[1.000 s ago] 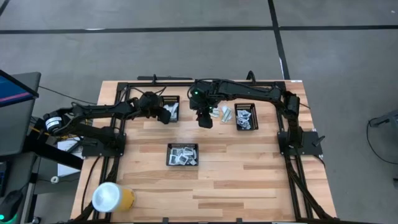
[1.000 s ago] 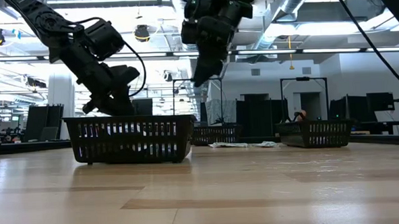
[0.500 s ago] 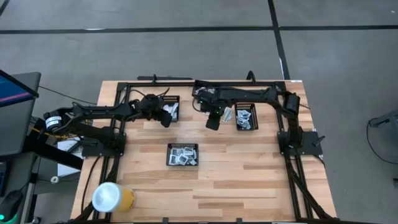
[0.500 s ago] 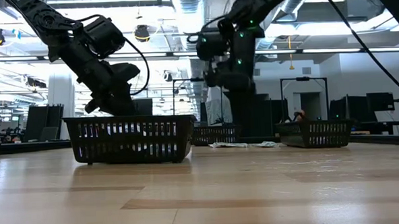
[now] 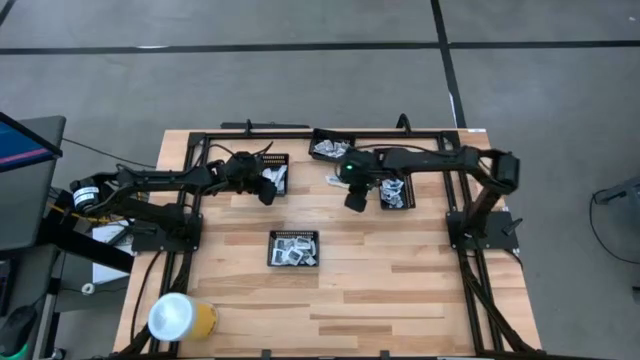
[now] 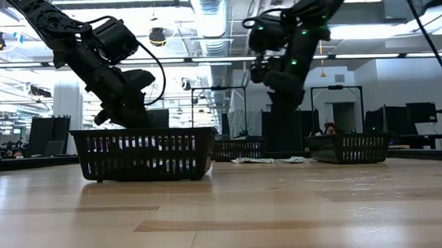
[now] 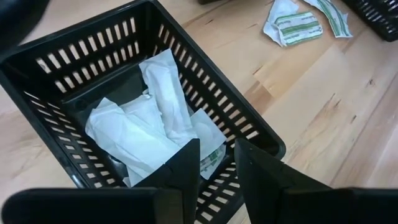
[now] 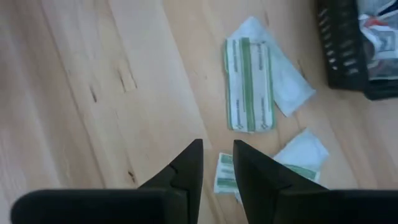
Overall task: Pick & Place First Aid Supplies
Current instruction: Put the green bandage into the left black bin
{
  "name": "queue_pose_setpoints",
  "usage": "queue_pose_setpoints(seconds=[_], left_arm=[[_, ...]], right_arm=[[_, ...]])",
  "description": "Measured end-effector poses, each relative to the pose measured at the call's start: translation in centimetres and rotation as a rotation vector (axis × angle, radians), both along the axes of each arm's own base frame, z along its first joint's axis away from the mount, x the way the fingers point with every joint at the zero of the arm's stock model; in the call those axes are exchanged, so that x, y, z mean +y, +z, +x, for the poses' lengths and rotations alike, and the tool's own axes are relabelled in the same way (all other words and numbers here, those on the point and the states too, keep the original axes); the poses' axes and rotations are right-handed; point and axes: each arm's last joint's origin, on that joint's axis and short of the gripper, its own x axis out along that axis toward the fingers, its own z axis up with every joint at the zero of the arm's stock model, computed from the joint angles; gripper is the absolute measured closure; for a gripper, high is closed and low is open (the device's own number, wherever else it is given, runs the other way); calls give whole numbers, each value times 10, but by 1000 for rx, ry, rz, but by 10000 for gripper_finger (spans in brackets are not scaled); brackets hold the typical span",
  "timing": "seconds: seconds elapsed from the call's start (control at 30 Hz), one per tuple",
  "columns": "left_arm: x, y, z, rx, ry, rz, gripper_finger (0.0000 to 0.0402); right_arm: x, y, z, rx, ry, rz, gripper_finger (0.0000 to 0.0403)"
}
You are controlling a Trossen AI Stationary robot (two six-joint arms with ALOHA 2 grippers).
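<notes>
Several loose first aid supplies lie flat on the wood between the far baskets: a green-white strip packet [image 8: 249, 84], white sachets [image 8: 288, 84] and a small green-marked one [image 8: 224, 174]. My right gripper [image 8: 217, 163] hovers above them, pointing steeply down, fingers a narrow gap apart with nothing between them; in the high view my right gripper [image 5: 354, 200] stands just left of the right basket [image 5: 395, 188]. My left gripper [image 7: 216, 163] hangs open over the near rim of the far-left basket [image 7: 258, 134], which holds white packets [image 7: 140, 130].
A third black basket [image 5: 329, 148] with packets stands at the far edge, and a fourth basket [image 5: 295, 248] sits mid-table. A yellow-and-white cup [image 5: 180, 318] lies at the near left corner. Bare wood stretches across the near right half.
My right gripper has swung toward the table's right edge and sunk lower, tipping more steeply downward, from beside the far-left basket to over the loose packets. Its arm has drawn back and uncovered the far-edge basket. My left gripper has kept still.
</notes>
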Motion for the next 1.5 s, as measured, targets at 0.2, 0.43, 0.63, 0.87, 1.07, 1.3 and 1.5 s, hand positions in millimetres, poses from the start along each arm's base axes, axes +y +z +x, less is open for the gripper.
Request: queue_pose_setpoints(seconds=[0.2, 0.43, 0.63, 0.87, 1.07, 1.3, 1.5], left_arm=[[0, 0, 0, -6, 0, 2, 302], [0, 1, 1, -12, -1, 6, 302], [0, 1, 1, -14, -1, 6, 302], [0, 1, 1, -14, -3, 6, 302], [0, 1, 1, -15, -3, 7, 302], [0, 1, 1, -15, -3, 7, 302], [-3, 1, 2, -15, -17, 6, 302]], right_arm=[[9, -17, -13, 66, 67, -21, 321], [17, -47, -4, 213, 102, -68, 321], [14, -52, -1, 227, 83, -86, 321], [6, -50, -4, 227, 43, -80, 321], [0, -53, -6, 236, 43, -79, 321], [-1, -68, 0, 264, 80, -89, 323], [6, -84, 3, 307, 105, -59, 389]])
